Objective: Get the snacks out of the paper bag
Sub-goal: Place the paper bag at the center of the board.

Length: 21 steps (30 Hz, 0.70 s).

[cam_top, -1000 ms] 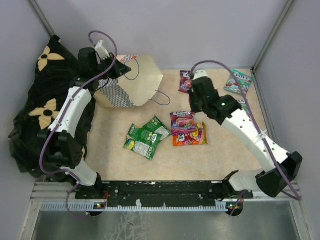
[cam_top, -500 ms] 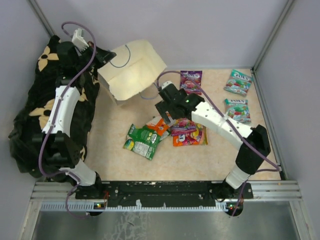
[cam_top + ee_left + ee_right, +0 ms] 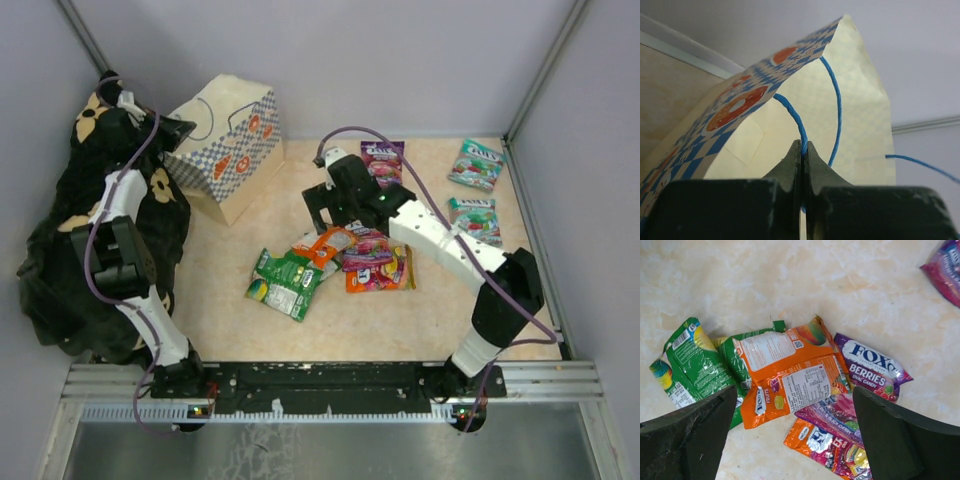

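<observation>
Claw, left [image 3: 803, 145]: clenched tight on the blue cord handle [image 3: 790, 112]. I see the cord pinched right between my fingertips.
Paper bag [image 3: 232, 140]: hanging tilted from that handle at the rear left of the surface [image 3: 225, 300], checkered side up, just beside the black cloth [image 3: 60, 250].
Claw, right [image 3: 794, 390]: released, jaws spread wide with nothing between them, hovering over the snacks [image 3: 335, 262] piled mid-surface.
Orange pouch [image 3: 790, 380]: printed back side up, on top of the pile.
Green pouches [image 3: 690, 365]: two of them, one tucked under the orange pouch's edge.
Purple berries pouch [image 3: 872, 367]: poking out from the orange pouch's other side, more pouches overlapping below it.
Far pouches: another purple one [image 3: 381, 160] near the back wall, two teal ones [image 3: 476, 163] at the right rear, well apart from the pile.
</observation>
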Tool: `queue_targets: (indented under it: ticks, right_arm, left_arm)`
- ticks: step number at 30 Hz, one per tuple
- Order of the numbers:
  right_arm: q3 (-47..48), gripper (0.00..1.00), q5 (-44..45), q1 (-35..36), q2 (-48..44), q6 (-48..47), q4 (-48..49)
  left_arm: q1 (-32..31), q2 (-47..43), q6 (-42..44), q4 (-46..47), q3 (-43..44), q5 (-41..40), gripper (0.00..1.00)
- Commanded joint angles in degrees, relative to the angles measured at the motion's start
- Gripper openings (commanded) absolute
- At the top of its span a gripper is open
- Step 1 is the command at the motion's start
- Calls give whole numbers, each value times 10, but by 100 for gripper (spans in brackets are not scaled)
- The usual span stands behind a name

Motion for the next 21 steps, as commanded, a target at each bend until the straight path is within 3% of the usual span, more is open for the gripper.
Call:
queue_targets:
  ticks: [1,11,19,20,21]
  right_arm:
    - [-15,99,-41,-6,11,15,50]
    - [-15,99,-80,-21,48,62,134]
    - [-25,99,-112,-26,69,107,190]
    - [-31,99,-111,-30,68,109,193]
    - [-36,99,-109,-34,65,113,195]
  left_arm:
    - [19,19,-48,55,8,-16,0]
    - [28,-53,-112,118,-81,-164,0]
    - [27,-152,-82,86,-108,-302,0]
    - [27,-152,-75,79,-99,-300,8]
    - [27,-149,-67,71,-87,-292,24]
